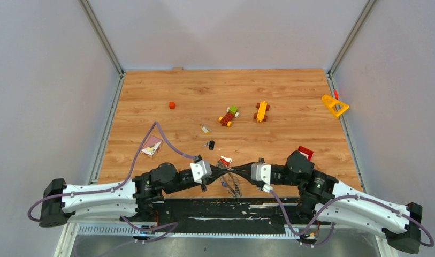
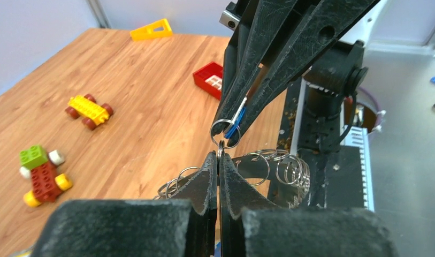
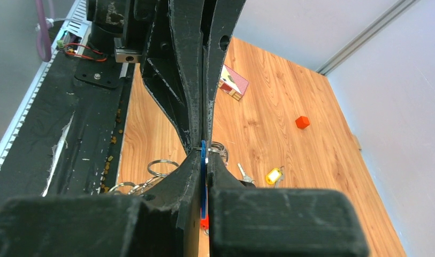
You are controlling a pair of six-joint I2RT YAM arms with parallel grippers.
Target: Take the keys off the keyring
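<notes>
My two grippers meet tip to tip above the table's front edge. My left gripper (image 2: 219, 156) is shut on a small silver ring of the keyring (image 2: 258, 167), a linked bunch of silver rings hanging between the arms (image 1: 234, 185). My right gripper (image 3: 204, 155) is shut on the flat blue head of a key (image 2: 238, 118), which hangs on a small ring touching the one in the left jaws. Loose keys lie on the wood behind: a black-headed one (image 1: 211, 144) and a yellow-tagged one (image 3: 273, 175).
Two toy block vehicles (image 1: 229, 115) (image 1: 261, 111) stand mid-table. A yellow triangle (image 1: 335, 105) lies at the right wall, a small red cube (image 1: 172, 105) at the back left, a red block (image 1: 305, 152) by the right arm and a pink-and-white piece (image 1: 151, 146) by the left arm.
</notes>
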